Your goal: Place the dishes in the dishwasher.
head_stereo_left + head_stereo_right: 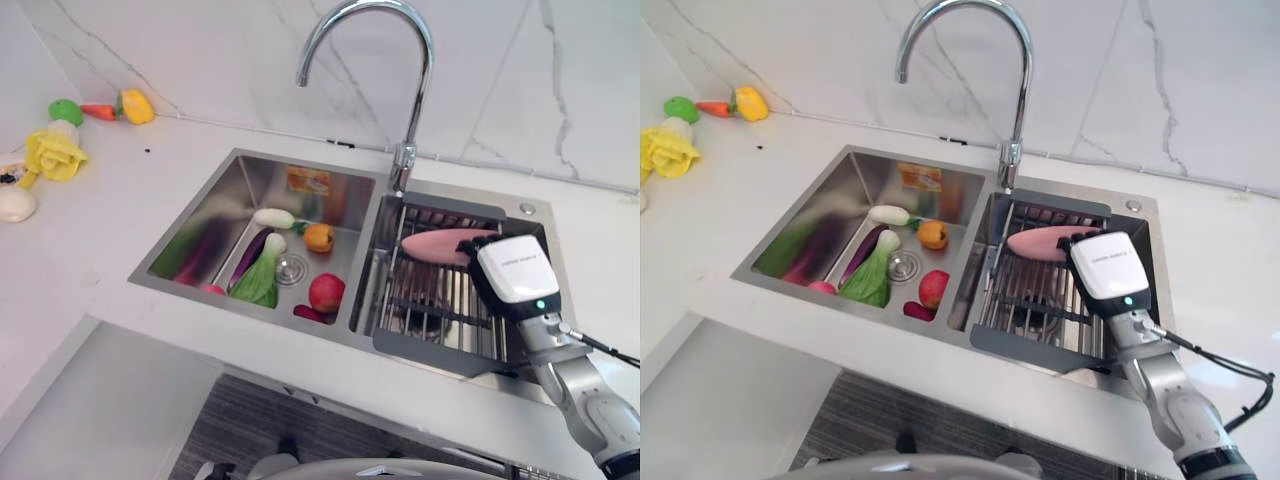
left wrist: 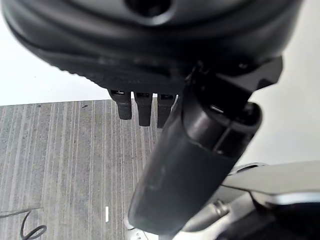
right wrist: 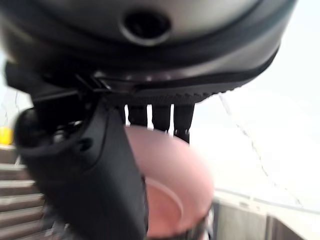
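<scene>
The white desk carries a double steel sink with a tall curved tap at its back edge. The left basin holds toy food: a green leafy vegetable, a purple eggplant, a white radish, an orange fruit and a red apple. The right basin holds a dark rack with metal bars; I judge it is for drying dishes. Some more toy food lies near the back left corner of the desk.

The right robot hand is over the rack, near its back edge. It holds a pink plate, with the fingers on one face and the thumb on the other, so the hand is closed on the plate. The plate is steeply tilted, above the bars; I cannot tell if it touches them.

The left robot hand hangs low over the striped floor, with relaxed, straight fingers and nothing in it.

The step in hand seems to be the taking of the plate out of the rack. The next move probably calls for lifting the plate clear of the bars and carrying it, still gripped, to the dishwasher.
</scene>
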Robot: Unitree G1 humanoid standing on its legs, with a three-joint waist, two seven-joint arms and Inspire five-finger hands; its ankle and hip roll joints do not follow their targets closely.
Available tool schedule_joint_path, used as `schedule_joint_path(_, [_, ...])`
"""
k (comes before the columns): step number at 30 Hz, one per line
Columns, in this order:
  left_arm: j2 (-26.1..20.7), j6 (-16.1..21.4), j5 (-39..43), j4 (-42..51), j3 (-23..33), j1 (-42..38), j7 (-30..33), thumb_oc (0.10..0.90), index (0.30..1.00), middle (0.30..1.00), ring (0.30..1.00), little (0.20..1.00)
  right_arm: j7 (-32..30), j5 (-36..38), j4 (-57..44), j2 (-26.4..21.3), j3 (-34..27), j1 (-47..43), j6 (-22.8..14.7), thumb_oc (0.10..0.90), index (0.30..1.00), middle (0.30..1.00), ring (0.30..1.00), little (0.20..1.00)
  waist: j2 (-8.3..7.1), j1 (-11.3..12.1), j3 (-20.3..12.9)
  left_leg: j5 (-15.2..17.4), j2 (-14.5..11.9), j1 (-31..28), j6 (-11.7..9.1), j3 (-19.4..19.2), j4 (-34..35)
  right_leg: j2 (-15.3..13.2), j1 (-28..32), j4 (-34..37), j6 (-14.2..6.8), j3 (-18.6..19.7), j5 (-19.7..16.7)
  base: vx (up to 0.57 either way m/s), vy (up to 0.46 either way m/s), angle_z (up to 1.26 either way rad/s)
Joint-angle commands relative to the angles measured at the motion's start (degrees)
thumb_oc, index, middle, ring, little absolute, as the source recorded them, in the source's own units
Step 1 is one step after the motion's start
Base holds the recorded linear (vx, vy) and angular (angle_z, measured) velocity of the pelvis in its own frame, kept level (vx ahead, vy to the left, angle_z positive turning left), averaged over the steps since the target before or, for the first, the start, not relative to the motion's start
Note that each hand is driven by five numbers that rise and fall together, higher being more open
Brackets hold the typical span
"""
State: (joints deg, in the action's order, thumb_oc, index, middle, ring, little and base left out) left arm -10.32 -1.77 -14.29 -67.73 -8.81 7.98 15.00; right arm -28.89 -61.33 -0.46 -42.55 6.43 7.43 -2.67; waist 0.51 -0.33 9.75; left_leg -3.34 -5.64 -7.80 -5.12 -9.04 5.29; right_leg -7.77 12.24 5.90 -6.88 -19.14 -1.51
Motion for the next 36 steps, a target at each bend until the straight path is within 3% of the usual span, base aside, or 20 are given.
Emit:
schedule_joint_path(1, [1.1,1.0,-0.9,-4.2,-2.3,-5.5,1.7,0.8,0.9,0.9,0.9,0.9,-3.5,-0.5,-3.2,-2.8,0.7,-7.1,1.6,0.4,0.3,0.3,0.3,0.3,-0.13,2.2,-1.0,2.8,-1.9,-2.3,-2.7,-1.8,-0.3,-1.2,0.6,-0.9,-2.3,-1.0,2.6,0.01,0.0,0.05])
schedule_joint_path(10, [1.1,0.9,-1.5,-4.3,-1.6,-5.4,1.7,0.8,0.9,0.9,0.9,0.9,-6.8,4.1,-12.9,-2.8,-9.6,-2.9,0.4,0.4,0.3,0.3,0.3,0.3,-0.06,1.2,-0.9,2.6,-1.6,-1.9,-2.6,-1.7,-0.3,-1.1,0.4,-0.9,-2.2,-1.2,3.0,0.0,0.001,0.03])
schedule_joint_path(12, [0.9,1.0,-0.8,-3.7,-0.6,-6.0,2.6,0.8,0.9,0.9,0.9,0.9,-8.5,6.7,-16.5,-2.6,-13.8,-1.9,-0.6,0.4,0.3,0.3,0.3,0.3,-0.96,0.9,1.1,2.3,-1.7,2.2,-3.3,-1.6,-7.4,-2.0,-0.2,-0.9,-1.8,-0.6,2.8,-0.09,-0.033,0.1])
schedule_joint_path(14, [0.8,1.2,1.1,-3.5,0.6,-6.6,3.6,0.8,0.9,0.9,0.9,0.9,-9.1,7.8,-17.7,-2.4,-15.6,-1.6,-1.0,0.4,0.3,0.3,0.3,0.3,-1.64,0.8,1.8,4.3,-1.5,6.4,-3.9,0.2,-14.2,-2.5,-1.3,-0.9,-1.5,-0.3,2.6,-0.11,-0.025,-0.01])
schedule_joint_path(15, [0.8,1.2,1.1,-3.5,0.6,-6.6,3.6,0.8,0.9,0.9,0.9,0.9,-9.1,7.8,-17.7,-2.4,-15.6,-1.6,-1.0,0.4,0.3,0.3,0.3,0.3,-1.64,0.8,1.8,4.3,-1.5,6.4,-3.9,0.2,-14.2,-2.5,-1.3,-0.9,-1.5,-0.3,2.6,-0.14,0.016,0.02])
schedule_joint_path(16, [1.0,2.0,4.5,-3.5,2.2,-7.6,5.7,0.8,0.9,0.9,0.9,0.9,-11.3,9.8,-18.4,-2.2,-17.0,-2.5,-1.2,0.4,0.3,0.3,0.3,0.3,-1.5,1.9,2.9,5.2,1.1,8.5,-5.5,9.6,-18.1,-2.2,-3.1,-0.9,-1.4,2.8,2.1,-0.15,0.073,0.07])
schedule_joint_path(18, [1.3,2.3,5.7,-3.8,2.6,-7.9,6.0,0.8,0.9,0.9,0.9,0.9,-10.8,9.9,-18.9,-3.2,-17.8,-3.6,-1.1,0.4,0.3,0.3,0.3,0.3,-1.31,1.6,2.3,7.9,3.0,7.7,-3.7,16.4,-15.9,-2.8,-6.6,-1.1,-2.3,6.7,-0.4,-0.1,0.161,-0.73])
schedule_joint_path(19, [1.4,2.2,5.6,-3.7,2.5,-8.1,6.0,0.8,0.9,0.9,0.9,0.9,-10.8,9.6,-19.4,-3.7,-19.0,-3.3,-0.9,0.4,0.3,0.3,0.3,0.3,-1.09,0.9,2.1,9.3,2.8,6.3,-2.5,15.5,-13.5,-3.2,-7.3,-1.4,-2.9,8.3,-1.0,0.03,0.139,-1.33])
schedule_joint_path(20, [1.4,2.2,5.6,-3.7,2.5,-8.1,6.0,0.8,0.9,0.9,0.9,0.9,-10.8,9.6,-19.4,-3.7,-19.0,-3.3,-0.9,0.4,0.3,0.3,0.3,0.3,-1.09,0.9,2.1,9.3,2.8,6.3,-2.5,15.5,-13.5,-3.2,-7.3,-1.4,-2.9,8.3,-1.0,-0.01,0.187,-1.72])
schedule_joint_path(21, [1.5,2.2,5.1,-3.8,2.1,-8.1,5.8,0.8,0.9,0.9,0.9,0.9,-10.6,9.3,-20.1,-3.9,-21.4,-1.7,-0.2,0.4,0.3,0.3,0.3,0.3,-1.15,0.1,2.0,8.3,3.1,5.0,-1.2,13.6,-10.2,-4.2,-8.4,-1.7,-3.3,9.6,-2.2,-0.08,0.326,-0.67])
schedule_joint_path(23, [0.4,2.0,2.3,-3.6,0.9,-9.1,4.9,0.8,0.9,0.9,0.9,0.9,-12.2,8.4,-21.0,-0.1,-24.6,-0.8,3.0,0.4,0.3,0.3,0.3,0.3,-1.87,-3.8,3.0,7.2,4.9,1.2,2.0,6.2,-1.9,-5.9,-16.1,-7.4,-6.5,16.1,-4.1,-0.18,0.455,-0.62])
schedule_joint_path(26, [-0.4,2.2,0.4,-3.5,0.1,-9.9,4.3,0.8,0.9,0.9,0.9,0.9,-13.1,7.9,-22.4,3.6,-26.8,1.0,4.1,0.4,0.3,0.3,0.3,0.3,-2.51,-4.8,3.8,7.2,5.4,0.9,2.3,3.0,-0.3,-6.3,-19.9,-9.9,-7.5,17.2,-4.7,-0.16,0.213,-1.47])
schedule_joint_path(27, [-1.2,2.0,0.0,-3.7,1.3,-9.9,4.5,0.8,0.9,0.9,0.9,0.9,-14.3,8.1,-22.5,5.5,-27.2,0.9,5.0,0.4,0.3,0.3,0.3,0.3,-2.83,-4.8,4.6,7.9,4.5,0.1,2.3,-1.4,-0.3,-7.0,-22.3,-10.3,-7.8,11.9,-6.2,-0.17,0.133,-1.91])
schedule_joint_path(28, [-1.3,2.0,0.0,-3.7,1.4,-9.9,4.5,0.8,0.9,0.9,0.9,0.9,-14.2,8.1,-22.6,5.6,-27.2,0.9,5.0,0.4,0.3,0.3,0.3,0.3,-3.02,-4.6,4.6,7.6,4.6,0.4,2.3,-1.6,-0.3,-7.0,-22.6,-10.0,-7.7,12.1,-6.8,-0.23,0.115,-1.58])
schedule_joint_path(29, [-2.2,1.4,0.2,-3.7,2.6,-9.3,4.6,0.8,0.9,0.9,0.9,0.9,-15.0,8.5,-22.3,6.0,-26.3,0.4,5.1,0.4,0.3,0.3,0.3,0.3,-2.64,-3.2,5.3,7.0,3.1,0.1,2.2,-5.9,-0.3,-8.8,-22.1,-12.4,-7.1,2.1,-5.7,-0.22,0.094,-1.7])
schedule_joint_path(31, [-2.8,1.1,0.7,-3.7,4.1,-8.6,4.8,0.8,0.9,0.9,0.9,0.9,-14.8,8.4,-21.6,5.8,-26.2,1.2,5.4,0.4,0.3,0.3,0.3,0.3,-2.48,-3.9,5.7,5.9,2.4,0.1,2.7,-9.2,-0.3,-8.8,-20.6,-16.6,-6.5,1.3,-3.5,-0.2,0.13,-1.79])
schedule_joint_path(33, [-2.7,0.9,-0.1,-3.7,4.2,-8.2,4.5,0.8,0.9,0.9,0.9,0.9,-13.9,7.8,-21.0,5.5,-27.5,2.5,5.8,0.4,0.3,0.3,0.3,0.3,-2.12,-4.0,5.4,5.3,2.4,0.5,3.6,-10.7,-0.3,-6.4,-19.3,-20.9,-5.8,5.5,-0.1,-0.11,0.09,-1.24])
schedule_joint_path(34, [-2.6,0.9,-0.1,-3.7,4.1,-8.2,4.5,0.8,0.9,0.9,0.9,0.9,-13.8,7.8,-21.1,5.5,-27.6,2.6,5.8,0.4,0.3,0.3,0.3,0.3,-2.14,-3.7,5.4,5.1,2.4,0.6,3.5,-11.0,-0.3,-6.3,-19.7,-21.0,-5.6,5.8,-0.3,-0.09,0.066,-0.77])
schedule_joint_path(35, [-2.4,1.0,-0.3,-3.6,4.1,-8.2,4.4,0.8,0.9,0.9,0.9,0.9,-13.7,7.4,-21.1,5.6,-28.2,3.4,6.0,0.4,0.3,0.3,0.3,0.3,-1.75,-3.9,5.3,5.1,2.3,0.9,4.1,-11.2,-0.3,-5.3,-18.6,-23.0,-5.4,7.3,2.1,-0.18,0.048,-0.67])
schedule_joint_path(36, [-1.9,0.9,0.2,-3.6,4.5,-7.9,4.3,0.8,0.9,0.9,0.9,0.9,-13.5,7.8,-20.7,6.2,-28.1,3.6,6.0,0.4,0.3,0.3,0.3,0.3,-2.04,-2.4,4.5,4.9,2.8,2.1,4.1,-13.1,-0.3,-5.1,-15.4,-20.0,-4.9,6.7,4.3,-0.16,0.055,-0.51])
